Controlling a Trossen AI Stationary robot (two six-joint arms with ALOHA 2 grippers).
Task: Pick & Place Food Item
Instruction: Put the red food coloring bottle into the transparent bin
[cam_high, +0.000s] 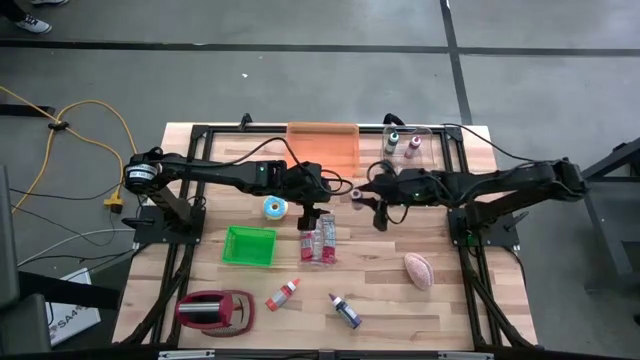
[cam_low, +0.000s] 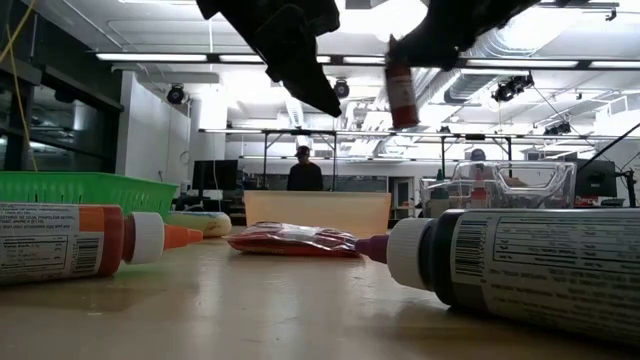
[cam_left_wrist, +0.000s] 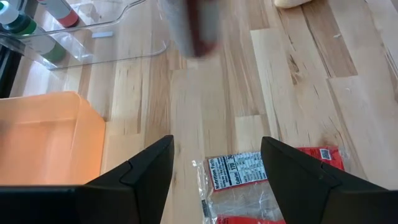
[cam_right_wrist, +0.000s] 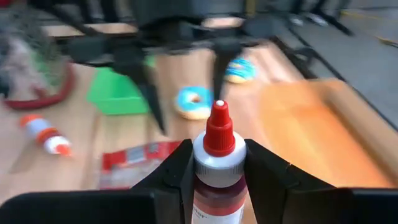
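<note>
- While both arms reach in over the table (cam_high: 440, 300) from opposite sides, their grippers meet near the middle, well clear of the wood.
- Right gripper (cam_right_wrist: 216, 163) is clenched on a red-capped bottle (cam_right_wrist: 214, 168); the bottle sits upright between the fingers, cap pointing away from the wrist.
- From the low view the bottle (cam_low: 401, 92) hangs in the air, cap up, below the right gripper (cam_low: 440, 40).
- Left gripper (cam_left_wrist: 217, 168) stands released, fingers spread, with nothing between them.
- Directly under the left jaws lies a red packet (cam_left_wrist: 267, 183), flat on the table; the fingers do not touch it.
- Seen from above, the left gripper (cam_high: 312, 215) hovers over the packet (cam_high: 318, 243), with a doughnut (cam_high: 275, 207) just beside it.
- Beyond the left jaws sit an orange bin (cam_left_wrist: 43, 143) and a clear tray (cam_left_wrist: 93, 37) holding bottles.
- Beyond the right jaws the left arm's fingers, the doughnut (cam_right_wrist: 194, 102) and a green basket (cam_right_wrist: 118, 93) show.
- Left arm stretches long and low from its base; right arm mirrors it.
</note>
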